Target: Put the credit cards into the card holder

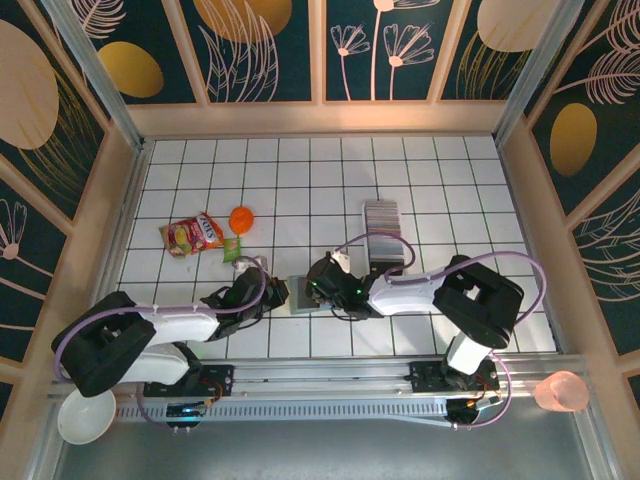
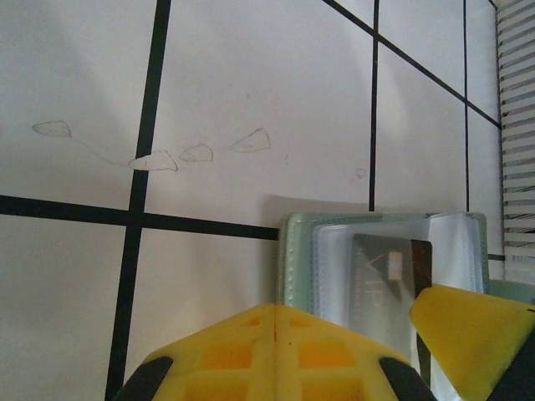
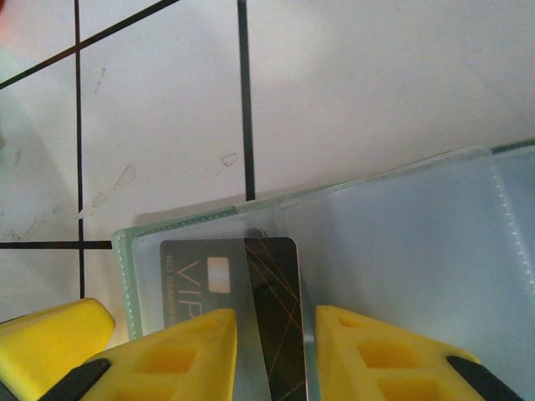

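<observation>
The sage-green card holder (image 3: pixel 401 242) lies open on the tiled table, its clear sleeves facing up. A dark VIP credit card (image 3: pixel 272 276) sits flat on it, its left half under a clear sleeve. My right gripper (image 3: pixel 276 330) is open over the card, one yellow finger on each side of the bare half. My left gripper (image 2: pixel 276 311) is shut, its tips at the near left edge of the card holder (image 2: pixel 297 251). The other credit cards (image 1: pixel 383 228) stand as a striped row behind. From above, the left gripper (image 1: pixel 272 293) and right gripper (image 1: pixel 318 287) flank the card holder (image 1: pixel 298 296).
A long clear tray (image 1: pixel 388 252) holds the row of cards. A snack packet (image 1: pixel 192 234), an orange ball (image 1: pixel 241 218) and a small green item (image 1: pixel 232 249) lie at the left. A white bowl (image 1: pixel 84 416) and a pink cup (image 1: pixel 561 391) sit off the near edge.
</observation>
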You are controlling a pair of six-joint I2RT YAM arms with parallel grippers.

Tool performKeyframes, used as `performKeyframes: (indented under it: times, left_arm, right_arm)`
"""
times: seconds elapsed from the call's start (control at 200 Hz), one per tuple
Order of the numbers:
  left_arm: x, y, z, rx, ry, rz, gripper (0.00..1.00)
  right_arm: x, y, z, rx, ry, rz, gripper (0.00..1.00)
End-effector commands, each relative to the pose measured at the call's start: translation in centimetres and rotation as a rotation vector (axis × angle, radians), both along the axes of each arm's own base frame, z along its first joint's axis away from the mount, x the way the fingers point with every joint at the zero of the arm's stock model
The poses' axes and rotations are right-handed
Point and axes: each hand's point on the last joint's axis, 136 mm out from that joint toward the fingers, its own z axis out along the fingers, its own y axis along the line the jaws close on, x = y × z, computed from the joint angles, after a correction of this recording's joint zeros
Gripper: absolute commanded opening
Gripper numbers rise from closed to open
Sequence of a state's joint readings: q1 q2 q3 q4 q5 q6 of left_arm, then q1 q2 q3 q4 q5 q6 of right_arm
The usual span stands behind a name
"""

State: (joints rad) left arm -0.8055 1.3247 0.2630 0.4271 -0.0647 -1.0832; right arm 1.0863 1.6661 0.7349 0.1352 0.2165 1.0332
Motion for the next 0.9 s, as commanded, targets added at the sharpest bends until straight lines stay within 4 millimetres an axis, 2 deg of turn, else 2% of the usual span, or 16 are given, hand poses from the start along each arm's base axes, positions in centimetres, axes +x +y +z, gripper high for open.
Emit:
performKeyframes:
  times: [0.0, 0.195, 0.4, 0.515, 0.741, 0.896]
  left_arm:
    - [0.1, -0.3, 0.0, -0.036, -0.003, 0.017, 0.0]
    - [-0.2, 0.2, -0.9, -0.022, 0.016, 0.032, 0.0]
    - [-0.1, 0.3, -1.0, -0.016, 0.008, 0.029, 0.0]
    - [-0.1, 0.7, -1.0, -0.004, -0.001, 0.041, 0.0]
    - [0.2, 1.5, 0.1, 0.019, -0.04, 0.063, 0.0]
    - [0.2, 1.5, 1.3, 0.01, -0.072, 0.049, 0.0]
  right_arm:
    - [0.0, 1.1, 0.1, 0.015, 0.004, 0.013, 0.3]
    - [-0.1, 2.0, 0.7, -0.011, -0.018, 0.025, 0.28]
    - [-0.5, 3.3, 0.3, -0.018, -0.01, 0.054, 0.27]
    - [-0.6, 3.7, 0.8, -0.011, -0.022, 0.058, 0.27]
    - [-1.0, 1.5, 2.1, -0.109, -0.061, 0.017, 0.37]
    - [-3.2, -0.8, 2.5, -0.193, -0.065, -0.028, 0.42]
